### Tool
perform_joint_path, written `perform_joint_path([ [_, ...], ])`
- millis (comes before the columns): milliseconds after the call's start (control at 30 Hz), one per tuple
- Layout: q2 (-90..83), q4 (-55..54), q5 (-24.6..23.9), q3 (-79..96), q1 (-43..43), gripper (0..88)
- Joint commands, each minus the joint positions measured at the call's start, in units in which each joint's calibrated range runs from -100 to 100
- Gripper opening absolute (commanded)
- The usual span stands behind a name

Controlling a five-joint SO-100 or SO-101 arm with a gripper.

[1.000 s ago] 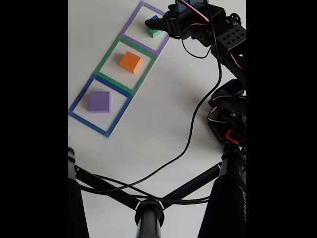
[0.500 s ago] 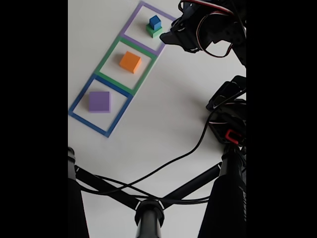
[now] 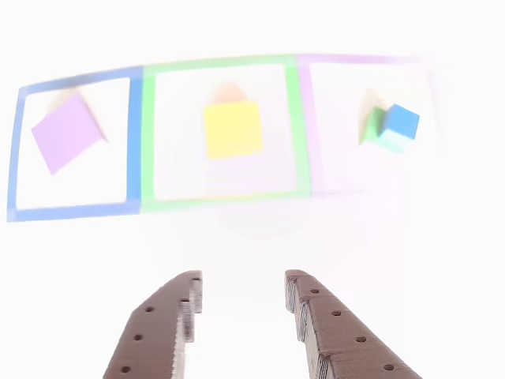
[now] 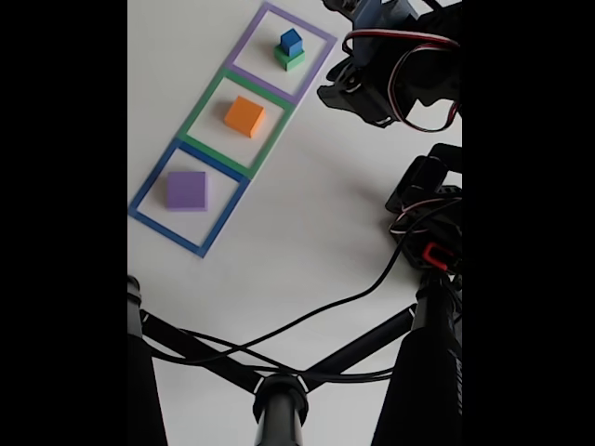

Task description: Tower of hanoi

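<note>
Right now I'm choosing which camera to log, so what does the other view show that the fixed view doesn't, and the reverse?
The other view alone shows the claw from behind, jaws apart and empty. The fixed view alone shows the arm's body, its black cable and a black stand. Both show the blue cube stacked on the green cube, the orange cube and the purple slab, each inside its own square outline.

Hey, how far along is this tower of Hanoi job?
Done: the blue cube sits on the green cube in the purple outline. In hand: nothing, the claw is open and empty. Left: the orange cube and purple slab sit alone.
</note>
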Motion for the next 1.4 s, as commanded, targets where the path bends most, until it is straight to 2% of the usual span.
perform_joint_path([
  [0,-2.47,-14.36,0.00,13.40,1.75,23.2],
  [233,-4.73,-54.36,0.00,45.40,2.71,34.7],
  [400,-0.04,-75.17,0.00,57.67,2.80,35.4],
  [800,21.27,-108.04,0.00,65.67,2.04,36.3],
  [1100,43.32,-130.96,0.00,62.31,0.89,36.7],
  [1367,57.12,-140.91,0.00,56.31,1.46,36.5],
])
